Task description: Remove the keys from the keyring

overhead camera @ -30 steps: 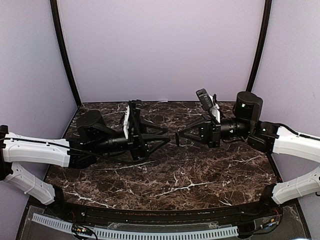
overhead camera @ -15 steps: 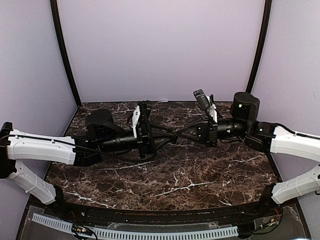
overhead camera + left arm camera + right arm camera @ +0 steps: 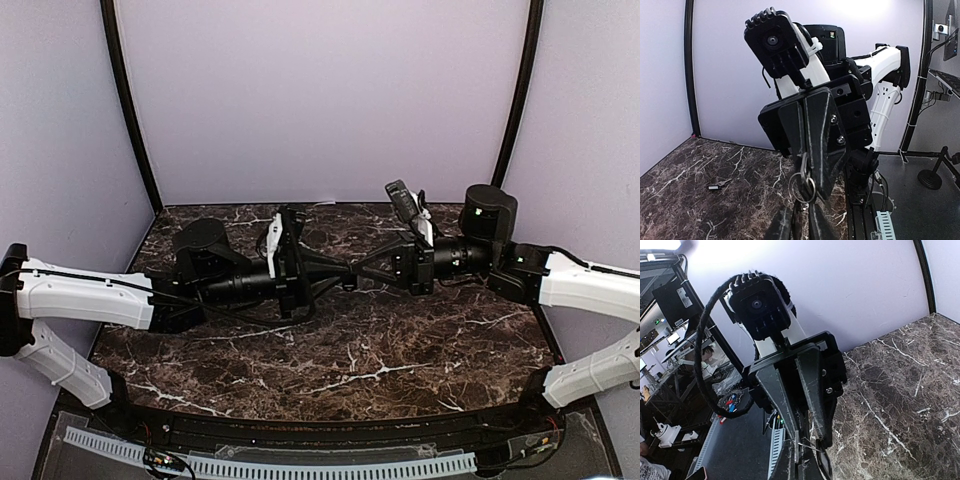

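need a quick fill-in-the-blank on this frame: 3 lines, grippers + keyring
1. The right gripper is shut on the ___.
2. The left gripper meets it tip to tip ___ the table, not on it.
3. Lying loose on the table is one ___.
Missing words: keyring; above; key.
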Robot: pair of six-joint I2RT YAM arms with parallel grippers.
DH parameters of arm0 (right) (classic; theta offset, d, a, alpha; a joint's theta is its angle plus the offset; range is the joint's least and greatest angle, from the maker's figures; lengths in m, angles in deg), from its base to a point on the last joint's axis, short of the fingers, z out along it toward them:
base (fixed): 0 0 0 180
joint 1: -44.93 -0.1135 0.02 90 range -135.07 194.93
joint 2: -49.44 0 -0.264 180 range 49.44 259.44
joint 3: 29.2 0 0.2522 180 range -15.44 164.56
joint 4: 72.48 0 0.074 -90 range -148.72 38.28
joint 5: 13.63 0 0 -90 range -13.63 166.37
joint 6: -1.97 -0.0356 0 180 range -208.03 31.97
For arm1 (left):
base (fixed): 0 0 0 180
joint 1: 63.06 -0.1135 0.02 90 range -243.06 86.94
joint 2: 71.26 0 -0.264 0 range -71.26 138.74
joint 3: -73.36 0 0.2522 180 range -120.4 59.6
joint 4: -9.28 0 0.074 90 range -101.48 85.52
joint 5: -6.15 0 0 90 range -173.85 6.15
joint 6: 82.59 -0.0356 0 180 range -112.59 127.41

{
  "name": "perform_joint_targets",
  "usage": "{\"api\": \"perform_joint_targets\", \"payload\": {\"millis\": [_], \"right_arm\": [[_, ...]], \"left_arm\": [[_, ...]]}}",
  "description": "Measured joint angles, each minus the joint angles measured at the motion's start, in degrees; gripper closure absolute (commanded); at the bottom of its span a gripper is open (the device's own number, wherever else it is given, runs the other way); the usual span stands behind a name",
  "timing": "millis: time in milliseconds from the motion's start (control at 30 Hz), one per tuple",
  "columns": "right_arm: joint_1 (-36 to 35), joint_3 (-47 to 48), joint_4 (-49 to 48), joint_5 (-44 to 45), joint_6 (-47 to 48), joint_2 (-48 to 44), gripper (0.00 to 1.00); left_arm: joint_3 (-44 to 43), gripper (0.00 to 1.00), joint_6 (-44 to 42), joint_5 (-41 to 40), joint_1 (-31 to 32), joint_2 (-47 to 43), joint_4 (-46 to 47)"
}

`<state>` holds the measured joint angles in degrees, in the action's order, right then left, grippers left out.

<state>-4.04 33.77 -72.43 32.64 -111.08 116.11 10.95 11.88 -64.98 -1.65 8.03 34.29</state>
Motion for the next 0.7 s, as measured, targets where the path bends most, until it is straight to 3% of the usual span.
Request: {"api": "perform_joint_targets", "payload": {"millis": [167, 700], "right_arm": [[0.0, 0.0, 0.07, 0.02, 0.02, -0.02, 1.0], [0.42, 0.0, 4.46, 0.5, 2.32, -0.02, 1.0]], "left_arm": [[0.0, 1.0, 0.02, 1.53, 0.0, 0.17, 0.52], [0.48, 1.0, 2.97, 0.74, -0.04, -0.61, -2.8]]}}
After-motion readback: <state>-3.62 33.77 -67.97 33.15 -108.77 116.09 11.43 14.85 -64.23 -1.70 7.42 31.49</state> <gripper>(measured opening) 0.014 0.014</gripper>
